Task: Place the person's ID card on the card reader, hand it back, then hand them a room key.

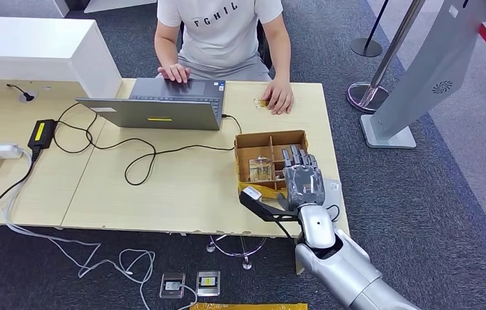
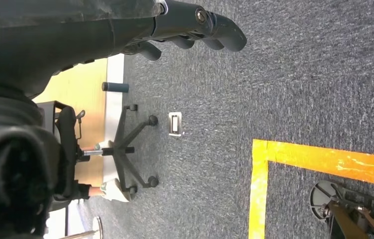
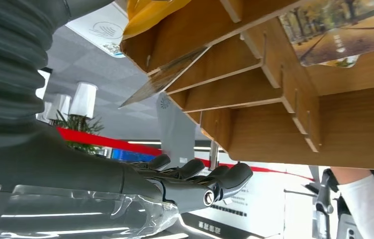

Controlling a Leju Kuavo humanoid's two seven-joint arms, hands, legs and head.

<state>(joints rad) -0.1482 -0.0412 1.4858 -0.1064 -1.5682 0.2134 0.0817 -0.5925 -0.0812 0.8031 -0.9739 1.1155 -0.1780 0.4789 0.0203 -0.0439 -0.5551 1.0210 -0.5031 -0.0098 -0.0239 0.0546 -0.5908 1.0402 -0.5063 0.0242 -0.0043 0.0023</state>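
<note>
Desk [image 1: 163, 194], largest; laptop [image 1: 156, 103] at 11 o'clock. Wooden box [image 1: 269, 139] at 3 o'clock, its right compartments hidden by right hand [image 1: 302, 177], fingers spread, empty. Person's hand [image 1: 278, 97] covers a card [image 1: 261, 103], type unreadable. Left hand [image 2: 195, 25] fingers open, partly cut off.

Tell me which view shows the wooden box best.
Head view: the wooden box sits whole on the table, dividers visible, right hand over its right side. Right wrist view shows close-up dividers and a card; left wrist view looks at floor.
</note>
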